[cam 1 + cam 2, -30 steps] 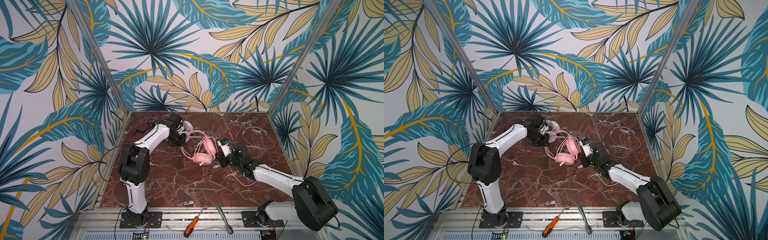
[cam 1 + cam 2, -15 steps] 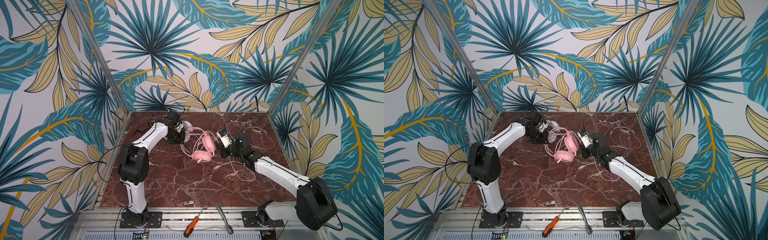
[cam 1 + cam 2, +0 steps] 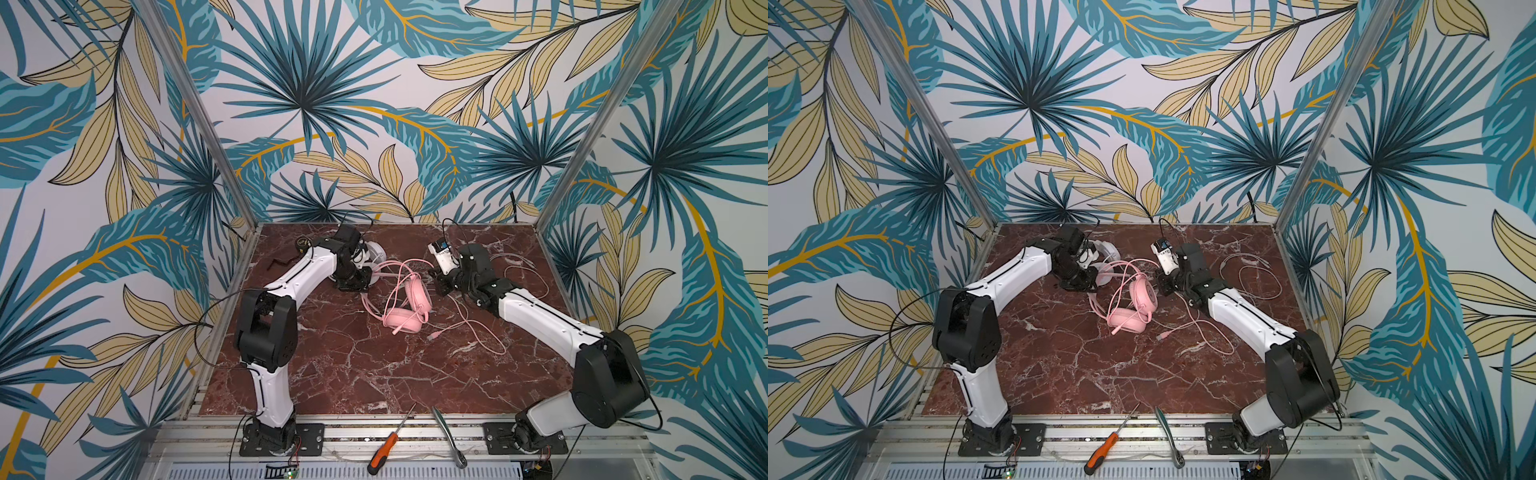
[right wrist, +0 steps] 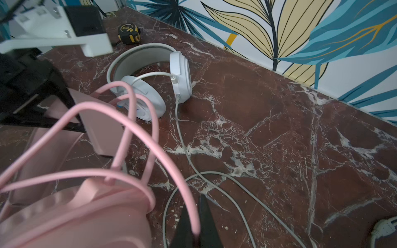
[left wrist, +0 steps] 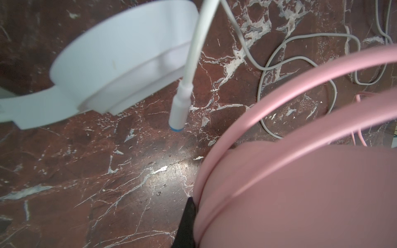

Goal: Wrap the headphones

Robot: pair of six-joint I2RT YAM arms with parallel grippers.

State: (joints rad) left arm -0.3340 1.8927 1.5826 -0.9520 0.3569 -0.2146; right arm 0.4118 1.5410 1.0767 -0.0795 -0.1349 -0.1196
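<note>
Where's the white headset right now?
In both top views the white headset lies at the table's back left, partly hidden behind the left hand, beside the pink headset.

The left arm (image 3: 299, 270) and right arm (image 3: 548, 320) have white shell links, each scored by a thin black seam and dotted with small dark screws. Joint housings are bulky and matte black. Each base sits on a black plate (image 3: 282, 440) bolted at its corners. Thin black cables (image 3: 203, 328) loop off the lower housings. A white camera block (image 3: 442, 255) with a blue marking tops the right wrist. The left gripper (image 3: 355, 283) and right gripper (image 4: 194, 216) are black.
</note>
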